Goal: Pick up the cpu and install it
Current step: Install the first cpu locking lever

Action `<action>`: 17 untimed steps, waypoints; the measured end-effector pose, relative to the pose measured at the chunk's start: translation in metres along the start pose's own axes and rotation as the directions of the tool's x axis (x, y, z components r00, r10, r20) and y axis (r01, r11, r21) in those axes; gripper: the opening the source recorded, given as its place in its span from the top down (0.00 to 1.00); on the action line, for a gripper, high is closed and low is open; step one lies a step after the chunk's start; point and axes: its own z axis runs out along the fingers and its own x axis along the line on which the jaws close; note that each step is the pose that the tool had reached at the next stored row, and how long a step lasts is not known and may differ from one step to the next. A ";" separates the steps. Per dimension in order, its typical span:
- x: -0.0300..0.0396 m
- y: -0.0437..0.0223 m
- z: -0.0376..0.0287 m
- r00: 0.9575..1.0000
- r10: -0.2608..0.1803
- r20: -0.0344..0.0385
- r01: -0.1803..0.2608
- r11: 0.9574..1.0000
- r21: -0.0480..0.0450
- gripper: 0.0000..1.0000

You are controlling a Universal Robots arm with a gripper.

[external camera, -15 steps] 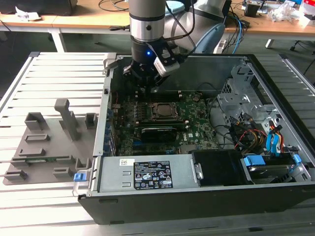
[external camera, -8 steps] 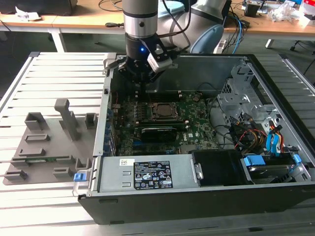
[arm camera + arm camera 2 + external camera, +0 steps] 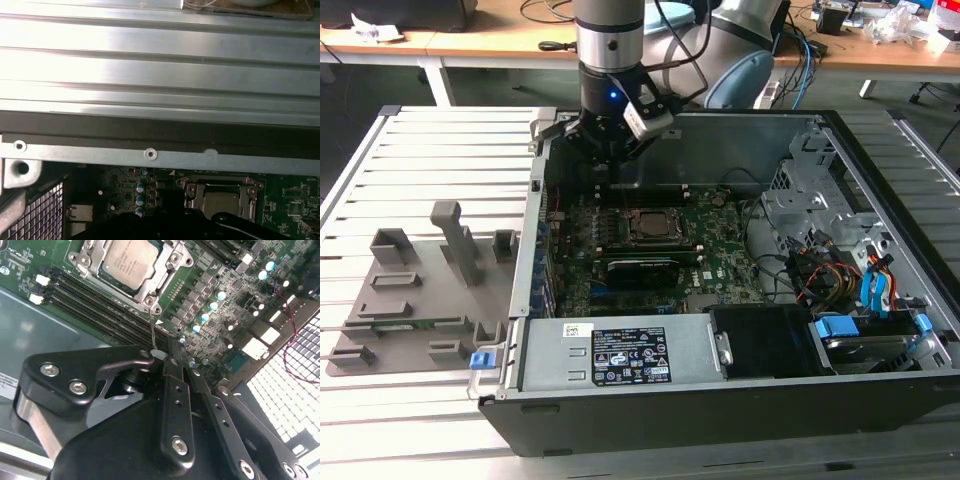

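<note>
The cpu (image 3: 648,226), a pale silver-grey square, lies flat in its socket in the middle of the motherboard inside the open computer case. It appears in both wrist views too: cpu (image 3: 127,260) and cpu (image 3: 220,205), ringed by the metal socket frame (image 3: 172,262). My gripper (image 3: 605,170) hangs over the board toward the exterior view's left of the socket, a short way from the cpu. Seen in the second wrist view, my gripper (image 3: 172,347) is shut, its black fingers pressed together. A thin wire socket lever (image 3: 152,327) ends right beside the fingertips. Nothing is held between them.
The case's wall (image 3: 535,215) stands close to the gripper on the exterior view's left. Black memory slots (image 3: 100,305) run beside the socket. A power supply (image 3: 620,350) fills the case's front, and drive bays with blue clips (image 3: 865,290) the right. A grey fixture plate (image 3: 410,290) lies on the slatted table.
</note>
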 end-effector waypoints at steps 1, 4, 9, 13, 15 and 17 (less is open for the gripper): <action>-0.0017 0.0000 0.0001 1.000 0.000 0.000 0.000 1.000 0.000 0.89; -0.0051 -0.0002 0.0002 1.000 0.000 0.000 0.000 1.000 0.000 0.89; -0.0099 -0.0005 0.0003 1.000 0.000 0.000 0.000 1.000 0.000 0.89; -0.0151 -0.0007 0.0004 1.000 0.000 0.000 0.000 1.000 0.000 0.89; -0.0183 -0.0009 0.0005 1.000 0.000 0.000 0.000 1.000 0.000 0.89; -0.0214 -0.0010 0.0006 1.000 0.000 0.000 0.000 1.000 0.000 0.89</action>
